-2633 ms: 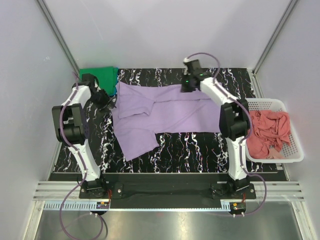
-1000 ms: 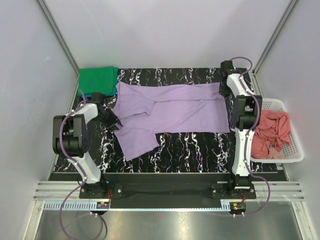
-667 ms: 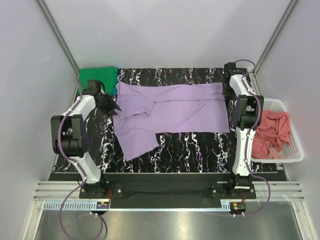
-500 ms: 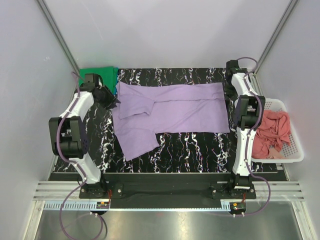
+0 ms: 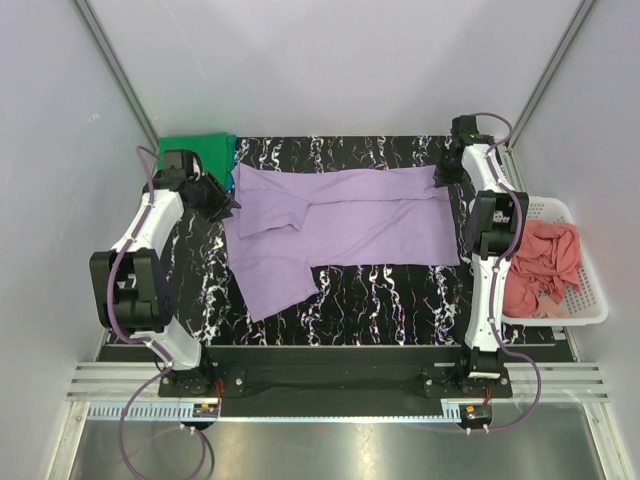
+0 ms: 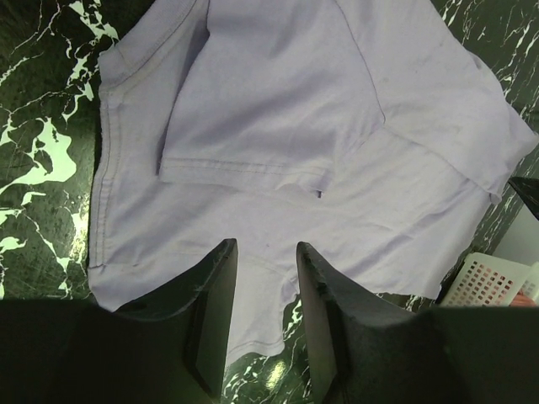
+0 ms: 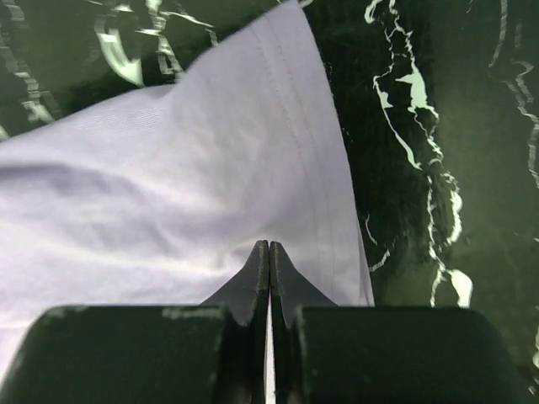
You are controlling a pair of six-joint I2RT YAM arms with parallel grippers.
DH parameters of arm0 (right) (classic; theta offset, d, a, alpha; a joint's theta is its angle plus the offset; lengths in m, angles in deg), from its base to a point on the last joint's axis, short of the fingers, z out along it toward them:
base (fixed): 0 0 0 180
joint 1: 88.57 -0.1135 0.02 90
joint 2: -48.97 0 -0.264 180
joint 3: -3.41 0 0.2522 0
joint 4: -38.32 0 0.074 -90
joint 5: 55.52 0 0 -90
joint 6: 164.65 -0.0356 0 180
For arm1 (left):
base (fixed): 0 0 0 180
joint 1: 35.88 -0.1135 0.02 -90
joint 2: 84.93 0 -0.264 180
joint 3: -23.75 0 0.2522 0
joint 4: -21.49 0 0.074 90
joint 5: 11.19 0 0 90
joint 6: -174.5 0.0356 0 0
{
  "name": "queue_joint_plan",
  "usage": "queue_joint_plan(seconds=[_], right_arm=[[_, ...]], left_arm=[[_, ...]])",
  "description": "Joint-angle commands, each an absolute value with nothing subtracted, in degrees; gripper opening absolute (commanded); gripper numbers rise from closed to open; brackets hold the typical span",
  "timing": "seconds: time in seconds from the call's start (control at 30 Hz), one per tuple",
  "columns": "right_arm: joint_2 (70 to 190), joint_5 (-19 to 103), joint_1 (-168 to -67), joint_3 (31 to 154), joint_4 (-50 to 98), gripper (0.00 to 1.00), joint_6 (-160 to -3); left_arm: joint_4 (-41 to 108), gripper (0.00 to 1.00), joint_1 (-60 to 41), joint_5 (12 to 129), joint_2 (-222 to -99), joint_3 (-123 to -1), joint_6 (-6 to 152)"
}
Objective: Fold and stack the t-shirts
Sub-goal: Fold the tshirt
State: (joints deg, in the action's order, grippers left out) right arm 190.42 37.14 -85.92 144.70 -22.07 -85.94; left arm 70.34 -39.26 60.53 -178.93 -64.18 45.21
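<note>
The purple shirt point(image 5: 340, 225) lay flat on the counter point(image 5: 400, 290), and we judged the left pincer point(image 6: 265, 246), jaws apart, should grip level with the right pincer point(image 7: 269, 246), jaws together at the hem corner.

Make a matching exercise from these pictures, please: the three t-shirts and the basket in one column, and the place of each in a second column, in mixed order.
Things:
1. light purple t-shirt
2. green t-shirt
3. salmon pink t-shirt
4. white lattice basket

Places:
A. lying crumpled inside the basket
B. standing beside the right edge of the table
C. folded at the far left corner of the table
D. spread out across the middle of the table

Right pairs: 1-D, 2-C, 3-A, 4-B
</note>
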Motion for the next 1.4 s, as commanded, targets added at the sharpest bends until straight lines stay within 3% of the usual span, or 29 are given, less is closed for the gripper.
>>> queue_joint_plan(seconds=[0.0,0.33,0.5,0.6,0.7,0.73,0.83,0.87,0.97,1.13,1.37], right_arm=[[193.6,35.6,-86.1,146.9,-23.0,0.0,-87.7],[193.2,13.9,-86.1,144.3,-25.0,0.0,-86.3],[190.5,20.5,-86.1,142.3,-22.1,0.01,-85.5],[188.4,29.0,-86.4,143.9,-21.6,0.09,-85.8],[183.6,29.6,-88.0,146.4,-23.8,0.22,-87.1],[182.4,30.2,-88.2,147.6,-25.1,0.29,-87.7],[177.4,31.7,-88.2,146.9,-32.1,0.36,-91.4],[175.6,31.4,-90.1,143.4,-34.5,0.44,-91.9],[165.0,30.3,-93.2,129.4,-32.2,0.51,-90.8],[151.3,36.1,-94.5,112.8,-33.4,0.53,-94.2],[140.6,36.9,-94.5,102.8,-35.0,0.51,-93.6]], left_arm=[[70.9,0.4,-39.4,59.7,-176.7,-65.1,45.8],[72.5,0.4,-39.4,61.0,-176.5,-65.9,45.6],[74.9,0.42,-39.3,63.9,-176.1,-66.3,47.8],[77.4,0.48,-39.4,65.6,-174.3,-65.3,49.9],[79.1,0.53,-39.2,65.7,-169.3,-61.2,53.4],[79.4,0.53,-39.2,65.5,-167.9,-57.0,54.3],[80.9,0.54,-38.5,65.3,-162.0,-47.8,53.7],[81.1,0.54,-37.5,65.3,-160.5,-45.2,53.1],[79.5,0.54,-34.1,62.2,-155.1,-37.3,49.9],[78.1,0.54,-27.1,60.7,-150.0,-29.8,41.5],[75.7,0.52,-22.2,64.3,-142.3,-20.0,34.1]])
